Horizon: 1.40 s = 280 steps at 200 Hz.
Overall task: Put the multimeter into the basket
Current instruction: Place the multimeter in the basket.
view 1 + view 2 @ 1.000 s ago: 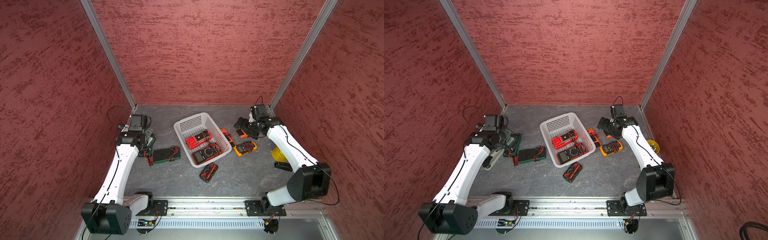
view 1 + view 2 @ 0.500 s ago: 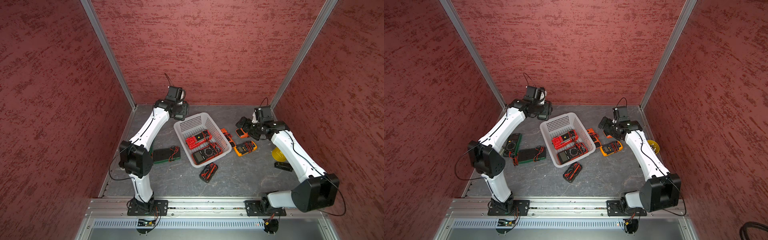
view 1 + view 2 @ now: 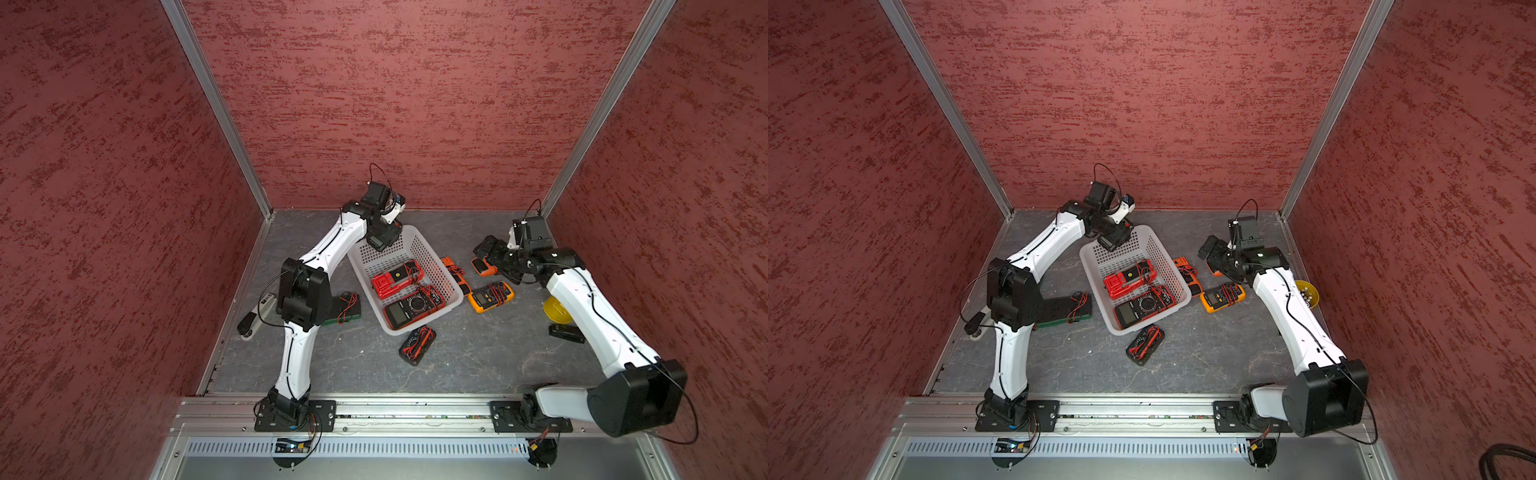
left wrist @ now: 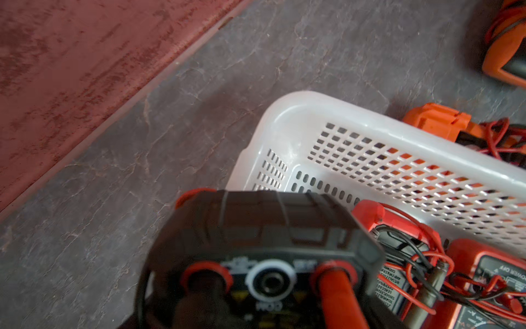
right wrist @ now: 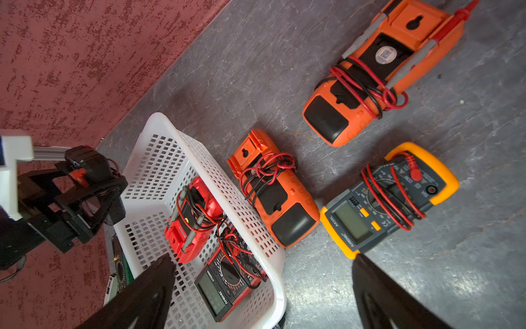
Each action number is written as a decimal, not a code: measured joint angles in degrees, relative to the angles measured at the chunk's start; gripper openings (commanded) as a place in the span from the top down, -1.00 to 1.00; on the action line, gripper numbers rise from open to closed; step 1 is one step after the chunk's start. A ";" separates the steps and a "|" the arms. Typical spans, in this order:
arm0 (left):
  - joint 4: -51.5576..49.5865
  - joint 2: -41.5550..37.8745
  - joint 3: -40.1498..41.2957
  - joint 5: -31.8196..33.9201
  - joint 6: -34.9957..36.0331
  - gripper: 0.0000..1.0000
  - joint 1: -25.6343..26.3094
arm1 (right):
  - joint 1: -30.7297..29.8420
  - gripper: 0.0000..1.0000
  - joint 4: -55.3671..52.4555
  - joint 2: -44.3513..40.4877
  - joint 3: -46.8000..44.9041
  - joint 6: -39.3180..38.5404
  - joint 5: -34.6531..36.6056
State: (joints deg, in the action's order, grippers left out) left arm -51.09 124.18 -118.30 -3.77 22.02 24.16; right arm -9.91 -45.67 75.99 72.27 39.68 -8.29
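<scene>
Multimeter [image 3: 377, 242] update: the black one with the red leads is clamped in the left hand [image 3: 383, 232], up off the desk [image 3: 478, 353] at the far corner of the white basket [image 3: 436, 259]. It hangs above the rim and, as far as I can see, touches neither basket nor desk. In the left wrist view its body covers the basket's corner, so it's roughly over the edge. I can't tell whether it's fully over the inside.

Two others already lie flat in the basket, side by side and wrapped in their leads. There's a red meter [image 3: 397, 279] further back and a dark meter [image 3: 413, 308] with a red border toward the front.

Right hand [image 3: 488, 254] is spread wide and holding nothing. It hovers to the right of the basket, above an orange meter [image 3: 482, 267] that lies face down. In the right wrist view the black fingers [image 5: 378, 293] stand far apart.

Rest of the desk:
- a second orange meter [image 3: 455, 272] just beside the basket's right wall
- a yellow meter [image 3: 490, 296] near that
- a black meter [image 3: 417, 340] in front of the basket
- a green meter [image 3: 347, 309] half hidden behind the left arm
- a yellow cup [image 3: 555, 313] partly hidden by the right arm
</scene>
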 measured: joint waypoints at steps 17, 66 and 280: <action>-1.07 1.22 -0.11 -0.55 1.68 0.69 0.48 | 0.00 -0.98 0.04 -0.02 -0.02 0.13 0.00; -2.67 3.26 -0.11 -0.22 3.34 0.69 0.98 | 0.00 -0.98 0.07 -0.13 -0.39 0.44 0.00; -4.48 8.63 1.95 4.94 9.90 -0.99 2.34 | 0.00 -0.98 0.48 1.11 -0.44 0.59 -0.50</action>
State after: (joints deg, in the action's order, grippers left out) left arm -55.57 132.81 -116.36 1.17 31.92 26.50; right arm -9.91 -45.19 77.10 71.83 40.27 -8.80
